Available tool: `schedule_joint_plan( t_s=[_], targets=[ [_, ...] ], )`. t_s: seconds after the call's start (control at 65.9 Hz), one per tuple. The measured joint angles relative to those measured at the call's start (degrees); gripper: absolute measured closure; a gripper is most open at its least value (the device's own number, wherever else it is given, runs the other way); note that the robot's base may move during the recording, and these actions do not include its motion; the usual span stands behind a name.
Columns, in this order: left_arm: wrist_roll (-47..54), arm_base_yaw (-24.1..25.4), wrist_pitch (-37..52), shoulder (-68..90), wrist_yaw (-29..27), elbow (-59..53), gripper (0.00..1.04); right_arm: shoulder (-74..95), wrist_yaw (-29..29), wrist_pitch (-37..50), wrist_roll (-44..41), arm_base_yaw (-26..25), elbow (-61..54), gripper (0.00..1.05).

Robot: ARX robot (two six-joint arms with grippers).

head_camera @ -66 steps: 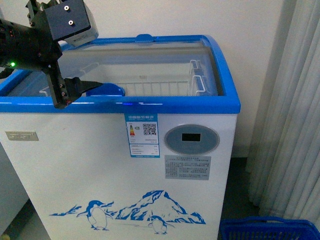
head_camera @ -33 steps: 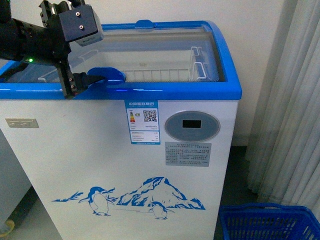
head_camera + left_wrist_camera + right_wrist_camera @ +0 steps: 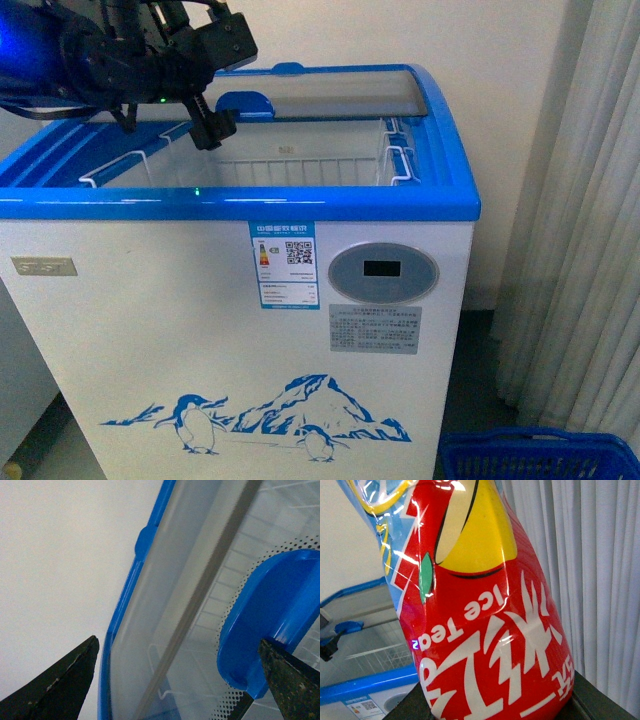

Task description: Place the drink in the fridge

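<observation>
The left gripper [image 3: 214,132] is up over the back of the fridge [image 3: 150,330]. Its two fingers are apart, and one is right by the blue handle [image 3: 245,103] of the glass lid [image 3: 340,95]. The lid sits at the back, so the front of the fridge top is open. A white wire basket [image 3: 330,165] hangs inside. The drink [image 3: 485,620], a bottle with a red ice tea label, is outside the fridge. The right gripper [image 3: 502,705] squeezes it on both sides. A blue basket [image 3: 540,455] sits on the floor by the curtain [image 3: 590,200].
</observation>
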Motion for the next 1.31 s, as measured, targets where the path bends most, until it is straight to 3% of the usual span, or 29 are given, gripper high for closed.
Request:
schedule_joint_plan(
  t_s=[0.137, 0.288, 0.395, 0.471, 0.607, 0.744, 0.804, 0.911, 0.941, 1.002, 1.108, 1.184, 1.305],
  targets=[
    [-5.2, -1.0, -0.9, 8.4, -6.8, 14.7, 0.08, 0.0, 0.0, 0.0, 0.0, 0.0, 0.0, 0.64],
    [-14.2, -1.1, 4.2, 6.3, -13.4, 11.3, 0.08, 0.0, 0.0, 0.0, 0.0, 0.0, 0.0, 0.64],
    [-23.8, -0.6, 6.2, -2.3, -17.2, -0.5, 0.08, 0.0, 0.0, 0.0, 0.0, 0.0, 0.0, 0.64],
    [-37.2, 0.2, 4.3, -14.3, -20.7, -15.9, 0.08, 0.0, 0.0, 0.0, 0.0, 0.0, 0.0, 0.64],
    [-56.1, 1.6, 5.9, -32.9, -16.7, -41.7, 0.08, 0.0, 0.0, 0.0, 0.0, 0.0, 0.0, 0.64],
    [-64.4, 2.7, 8.6, -51.0, -10.9, -65.7, 0.09, 0.0, 0.0, 0.0, 0.0, 0.0, 0.0, 0.64],
    [-65.5, 3.1, 19.3, -58.4, -13.7, -77.5, 0.19, 0.0, 0.0, 0.0, 0.0, 0.0, 0.0, 0.64],
    [-66.4, 5.8, 32.2, -69.2, -11.9, -94.4, 0.35, 0.0, 0.0, 0.0, 0.0, 0.0, 0.0, 0.64],
    [-66.6, 6.5, 34.3, -72.1, -11.9, -98.8, 0.40, 1.4, -3.2, -3.8, 0.3, -1.1, 1.3, 0.64],
    [-67.1, 7.5, 36.0, -75.8, -12.3, -105.4, 0.51, 4.8, -14.1, -19.5, -0.5, -5.4, 8.4, 0.65],
    [-67.1, 7.4, 36.7, -78.1, -11.7, -111.7, 0.67, 7.6, -25.8, -35.6, -3.7, -8.6, 14.2, 0.65],
    [-67.1, 7.4, 36.9, -80.0, -11.7, -114.7, 0.79, 9.7, -32.5, -40.0, -8.7, -10.5, 13.7, 0.65],
    [-67.2, 7.4, 37.0, -84.2, -11.8, -118.1, 0.99, 17.5, -38.6, -34.5, -19.0, -11.1, 14.9, 0.65]
  ],
)
